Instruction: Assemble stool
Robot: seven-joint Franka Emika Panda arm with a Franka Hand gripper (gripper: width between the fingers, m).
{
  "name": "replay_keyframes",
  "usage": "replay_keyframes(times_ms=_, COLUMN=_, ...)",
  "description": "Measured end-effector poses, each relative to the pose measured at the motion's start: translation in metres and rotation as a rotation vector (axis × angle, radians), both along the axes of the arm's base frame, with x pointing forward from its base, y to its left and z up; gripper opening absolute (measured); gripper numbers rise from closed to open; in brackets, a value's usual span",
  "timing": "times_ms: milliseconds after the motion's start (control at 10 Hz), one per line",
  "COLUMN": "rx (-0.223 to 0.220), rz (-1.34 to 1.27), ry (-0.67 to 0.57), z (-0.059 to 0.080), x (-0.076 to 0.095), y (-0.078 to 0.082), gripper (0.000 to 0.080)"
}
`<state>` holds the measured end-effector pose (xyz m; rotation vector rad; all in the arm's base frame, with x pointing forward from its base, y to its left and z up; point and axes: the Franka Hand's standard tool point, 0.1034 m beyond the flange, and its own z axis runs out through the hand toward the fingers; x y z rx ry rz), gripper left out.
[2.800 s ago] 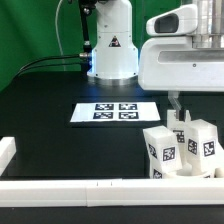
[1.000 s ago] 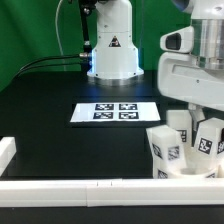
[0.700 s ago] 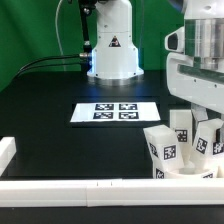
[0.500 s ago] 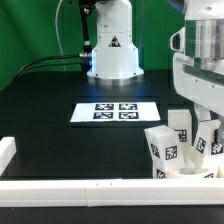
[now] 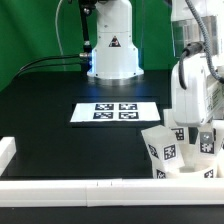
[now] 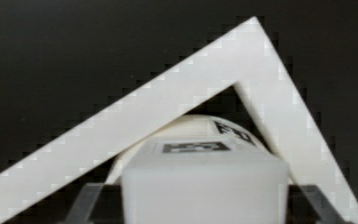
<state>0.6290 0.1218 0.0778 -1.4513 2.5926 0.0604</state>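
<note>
The stool's white blocky legs stand crowded at the exterior view's lower right, close to the front rail. My gripper (image 5: 186,127) reaches down into this group from above. In the wrist view my gripper (image 6: 202,202) is shut on one white leg (image 6: 202,180), and a dark finger (image 6: 99,196) shows on each side of it. Beyond that leg lies the round white seat with a black-and-white tag. A tagged leg (image 5: 164,151) stands to the left of the hand and another (image 5: 208,141) to its right. The hand hides the top of the held leg.
The marker board (image 5: 115,112) lies in the middle of the black table. A long white rail (image 5: 80,188) runs along the front edge, with a short rail end (image 5: 6,150) at the left. Two rails meet in a corner (image 6: 247,60) just past the legs. The robot base (image 5: 112,45) stands behind.
The hand has turned about its upright axis over the legs and shifted a little down. The jaws have closed on the leg.
</note>
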Motion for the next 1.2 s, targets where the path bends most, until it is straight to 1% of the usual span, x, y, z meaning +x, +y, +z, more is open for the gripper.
replay_keyframes(times_ms=100, rx=0.009, rz=-0.013, ry=-0.001, z=0.0, x=0.0, y=0.0, gripper=0.0334)
replay_keyframes(times_ms=400, rx=0.012, rz=-0.022, ry=0.003, z=-0.004, x=0.0, y=0.003, gripper=0.0334)
replay_keyframes(times_ms=500, rx=0.02, rz=-0.034, ry=0.003, z=-0.005, x=0.0, y=0.004, gripper=0.0334)
replay_keyframes(times_ms=800, rx=0.024, rz=-0.03, ry=0.002, z=-0.006, x=0.0, y=0.004, gripper=0.0334)
replay_keyframes(times_ms=1000, rx=0.017, rz=0.017, ry=-0.004, z=-0.006, x=0.0, y=0.004, gripper=0.0334)
replay_keyframes(times_ms=1100, rx=0.02, rz=0.094, ry=0.006, z=-0.002, x=-0.003, y=0.003, gripper=0.0528)
replay_keyframes(times_ms=1200, rx=0.026, rz=0.122, ry=-0.018, z=0.012, x=0.0, y=0.002, gripper=0.0612)
